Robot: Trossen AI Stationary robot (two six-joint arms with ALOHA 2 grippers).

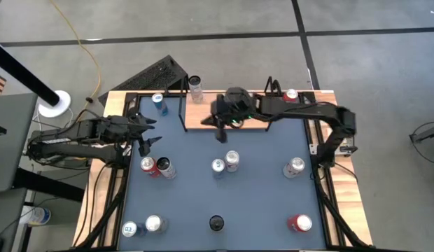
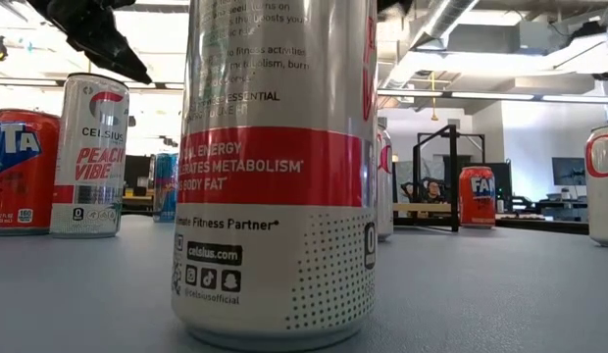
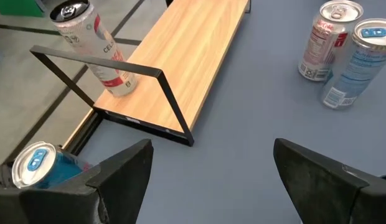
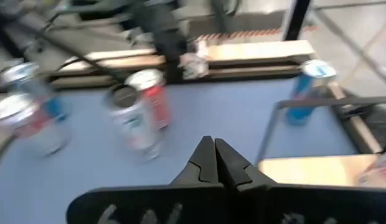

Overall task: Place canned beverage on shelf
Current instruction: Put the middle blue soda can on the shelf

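The shelf (image 1: pixel 273 120) is a light-wood board with black wire ends, lying along the table's far edge. A silver-and-red can (image 1: pixel 196 89) (image 3: pixel 96 50) stands upright on its left end, and a red can (image 1: pixel 292 95) on the mat just right of its right end. My right gripper (image 1: pixel 220 131) (image 4: pixel 215 155) is shut with nothing in it, raised over the shelf's near edge, left of its middle. My left gripper (image 1: pixel 148 136) (image 3: pixel 211 180) hangs open at the table's left side, facing the shelf's left end. Nothing lies between its fingers.
Several more cans stand upright on the blue-grey mat: a pair mid-table (image 1: pixel 225 163), a pair at the left (image 1: pixel 156 166), one at the right (image 1: pixel 295 166), and others along the near edge. A blue can (image 1: pixel 158 103) (image 3: pixel 37 165) stands just left of the shelf's wire end (image 3: pixel 118 68).
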